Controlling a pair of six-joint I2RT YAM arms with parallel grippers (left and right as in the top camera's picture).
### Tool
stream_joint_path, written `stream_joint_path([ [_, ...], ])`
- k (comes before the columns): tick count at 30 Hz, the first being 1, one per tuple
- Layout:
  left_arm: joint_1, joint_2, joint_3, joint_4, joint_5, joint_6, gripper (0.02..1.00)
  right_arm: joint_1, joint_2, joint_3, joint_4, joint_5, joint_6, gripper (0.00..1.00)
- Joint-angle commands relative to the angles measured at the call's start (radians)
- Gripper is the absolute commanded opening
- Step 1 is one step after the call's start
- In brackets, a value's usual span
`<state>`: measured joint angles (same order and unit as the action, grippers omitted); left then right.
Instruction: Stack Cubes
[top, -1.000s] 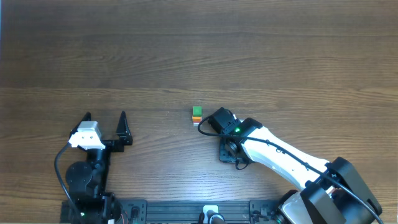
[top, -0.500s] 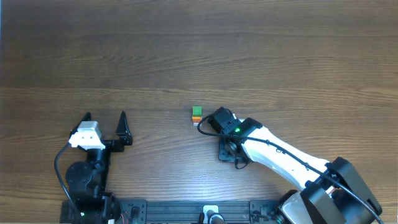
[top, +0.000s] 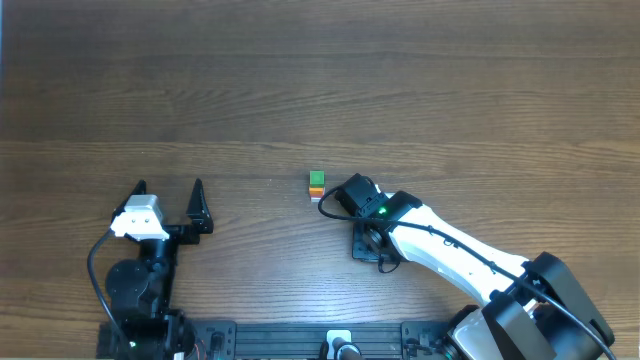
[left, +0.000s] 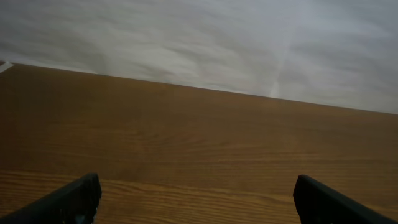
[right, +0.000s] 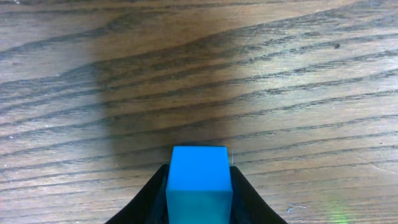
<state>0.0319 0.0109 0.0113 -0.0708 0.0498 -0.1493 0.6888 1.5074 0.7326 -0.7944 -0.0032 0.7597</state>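
Wooden table (top: 400, 80) (white wall (left: 186, 37) behind) underlies right hand (right: 199, 180) gripping blue cube (right: 199, 163).

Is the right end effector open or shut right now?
Shut: the right end effector clamps the blue cube on both sides.

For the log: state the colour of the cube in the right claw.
Blue: the cube, best in right wrist view.

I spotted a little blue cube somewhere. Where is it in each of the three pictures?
Top view: covered by the right gripper, just right of the green-topped stack.
Left wrist view: not in it.
Right wrist view: the blue cube sits clamped between that gripper's fingers.
Shared landmark: the wood-grain table, in all three.
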Motion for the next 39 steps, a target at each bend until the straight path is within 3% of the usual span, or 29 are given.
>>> stream_joint_path([
  [1, 0.006, -0.005, -0.005, -0.002, 0.01, 0.015, 1.0, 0.006, 0.005, -0.005, 0.004, -0.005, 0.007, 0.185],
  [15, 0.006, -0.005, -0.005, -0.002, 0.01, 0.015, 1.0, 0.005, -0.001, 0.067, -0.041, -0.014, -0.005, 0.012],
  [28, 0.006, -0.005, -0.005, -0.002, 0.01, 0.015, 1.0, 0.006, 0.046, 0.669, -0.472, 0.08, -0.07, 0.012],
  [39, 0.006, -0.005, -0.005, -0.002, 0.01, 0.015, 1.0, 0.021, 0.281, 0.979, -0.582, 0.079, -0.08, 0.009],
])
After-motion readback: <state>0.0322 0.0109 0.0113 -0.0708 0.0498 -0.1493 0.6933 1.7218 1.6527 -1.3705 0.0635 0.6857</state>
